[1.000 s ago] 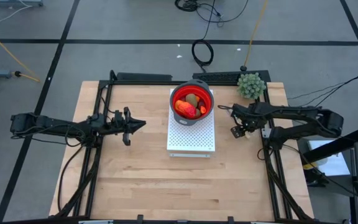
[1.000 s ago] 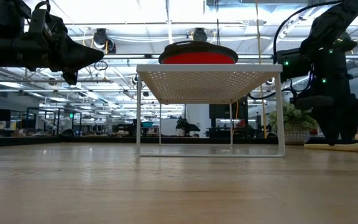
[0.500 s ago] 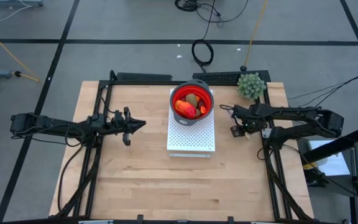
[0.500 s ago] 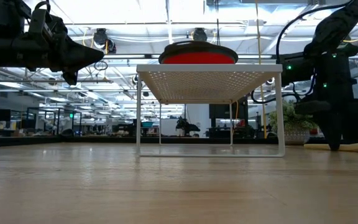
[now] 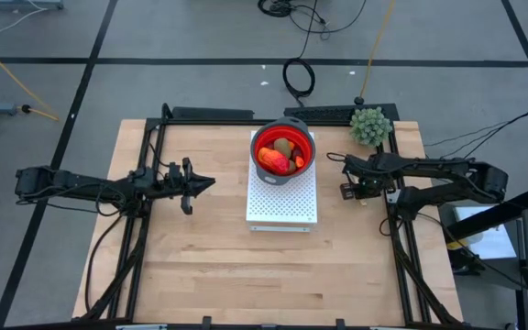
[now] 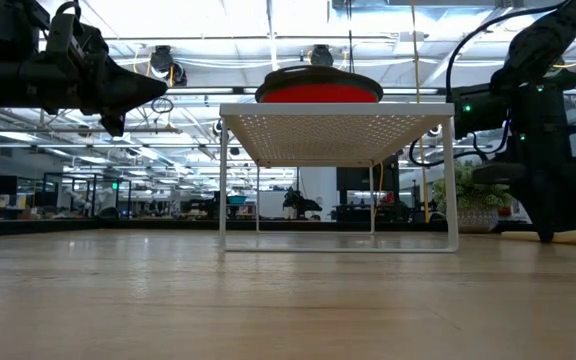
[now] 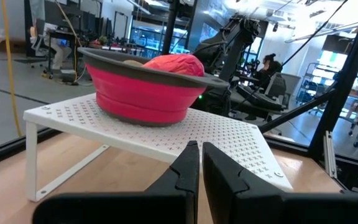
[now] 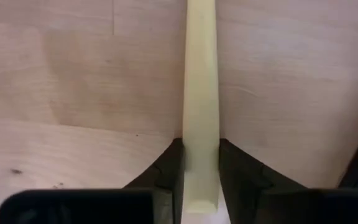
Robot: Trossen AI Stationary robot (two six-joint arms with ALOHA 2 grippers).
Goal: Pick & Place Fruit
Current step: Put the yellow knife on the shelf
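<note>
High view overhead; low view table-level; both share rack (image 5: 282, 197).

In the low view the bowl (image 6: 318, 88) rim hides the fruit; the yellow handle (image 8: 201, 124) lies wholly in frame

A lab: taped floor (image 5: 108, 73), cables (image 5: 299, 75), distant workstations (image 6: 98, 195).

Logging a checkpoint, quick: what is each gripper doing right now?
Left gripper: shut, holding nothing, above the table left of the white rack.
Right gripper: fingers closed on the yellow knife handle, down at the table.
</note>
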